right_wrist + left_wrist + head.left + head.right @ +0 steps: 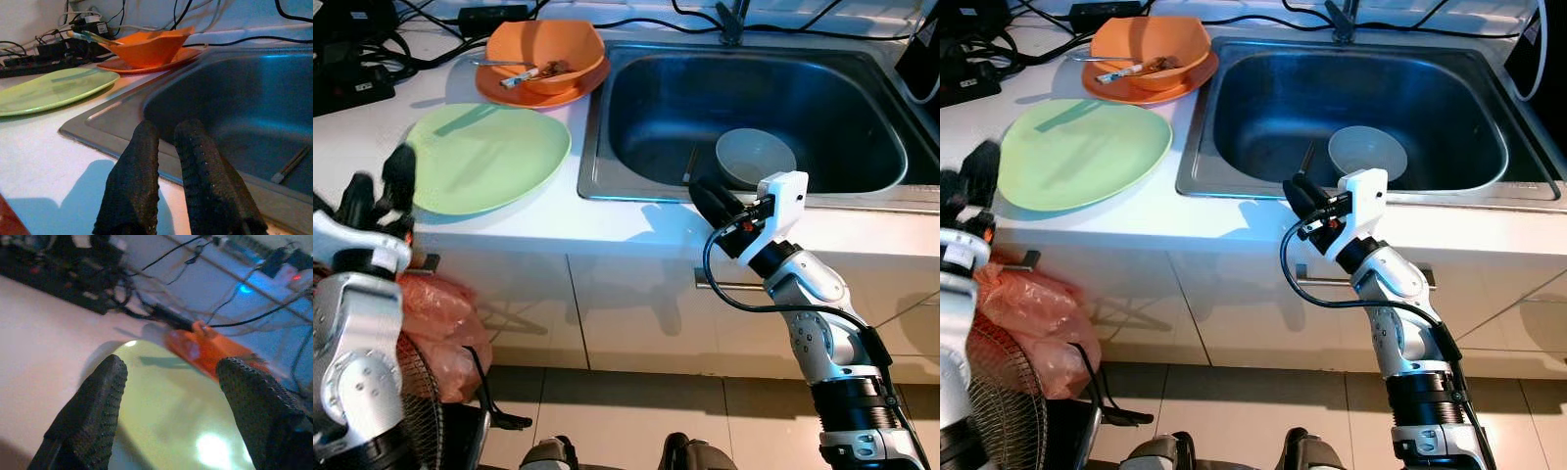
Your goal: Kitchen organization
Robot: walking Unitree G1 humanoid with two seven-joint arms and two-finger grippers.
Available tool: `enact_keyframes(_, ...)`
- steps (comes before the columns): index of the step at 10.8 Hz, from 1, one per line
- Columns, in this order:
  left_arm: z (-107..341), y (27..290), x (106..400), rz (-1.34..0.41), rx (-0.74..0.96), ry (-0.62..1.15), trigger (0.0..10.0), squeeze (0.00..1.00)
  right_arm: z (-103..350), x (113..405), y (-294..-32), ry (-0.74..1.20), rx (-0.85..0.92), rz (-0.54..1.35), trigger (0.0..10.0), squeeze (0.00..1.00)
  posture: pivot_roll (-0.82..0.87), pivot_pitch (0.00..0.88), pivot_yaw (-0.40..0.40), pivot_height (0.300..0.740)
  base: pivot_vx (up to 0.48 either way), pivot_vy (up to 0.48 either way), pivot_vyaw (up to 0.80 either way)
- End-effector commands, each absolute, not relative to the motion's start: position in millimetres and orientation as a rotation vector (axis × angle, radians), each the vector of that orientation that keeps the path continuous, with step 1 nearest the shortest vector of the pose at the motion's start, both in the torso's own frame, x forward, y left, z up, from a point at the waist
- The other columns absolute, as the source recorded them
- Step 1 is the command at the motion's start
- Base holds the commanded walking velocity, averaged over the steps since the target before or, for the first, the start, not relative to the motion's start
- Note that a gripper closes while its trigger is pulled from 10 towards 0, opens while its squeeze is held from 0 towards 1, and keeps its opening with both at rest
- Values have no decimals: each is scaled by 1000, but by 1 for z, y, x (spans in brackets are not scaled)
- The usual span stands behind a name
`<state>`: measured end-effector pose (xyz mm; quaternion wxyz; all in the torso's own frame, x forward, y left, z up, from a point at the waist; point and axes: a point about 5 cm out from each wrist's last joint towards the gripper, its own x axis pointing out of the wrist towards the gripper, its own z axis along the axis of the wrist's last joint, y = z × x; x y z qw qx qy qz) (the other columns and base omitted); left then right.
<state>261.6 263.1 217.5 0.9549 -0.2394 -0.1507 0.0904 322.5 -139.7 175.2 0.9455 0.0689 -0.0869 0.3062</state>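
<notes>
White worktop [636, 220] running along the front, cables at its back edge; steel sink [597, 147] set into its right half, holding a grey bowl [756, 157] near the front wall and a dark utensil [690, 164] lying just beside that bowl. Left of the sink, a green plate [484, 157] at the worktop's front edge, bare of anything on it. Behind it, toward the back edge, an orange plate [504, 90] carrying an orange bowl [548, 49] with a spoon [519, 76] and food scraps inside. Below the front edge, white cabinet fronts and a red bag [440, 323] at lower left. Left gripper [168, 401] raised at the green plate's near left rim, fingers [93, 406] spread wide, holding nothing. Right gripper [168, 176] poised over the sink's front rim, fingers pressed nearly together, empty. Likely step: taking the green plate toward the sink. To do it well: slide one finger under the thin rim where it overhangs nearest the front edge, other finger on top, close firmly, lift level, clear the sink's raised lip, avoid knocking the orange stack. Risk: smooth plate slipping from a shallow pinch.
</notes>
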Motion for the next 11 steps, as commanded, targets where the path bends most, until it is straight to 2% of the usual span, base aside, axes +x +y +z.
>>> enact_keyframes(1, 210, 272, 260, 253, -472, -252, 10000, 0, 165, 322, -140, -127, 146, 625, 10000, 0, 78, 181, 7, 740, 0, 0, 0)
enact_keyframes(5, 210, 274, 265, 264, -537, -239, 10000, 0, 164, 321, -139, -127, 145, 628, 10000, 0, 74, 169, 12, 740, 0, 0, 0)
enact_keyframes(11, 228, 273, 273, 230, -740, -296, 10000, 0, 163, 319, -139, -124, 144, 630, 10000, 0, 67, 163, 13, 740, 0, 0, 0)
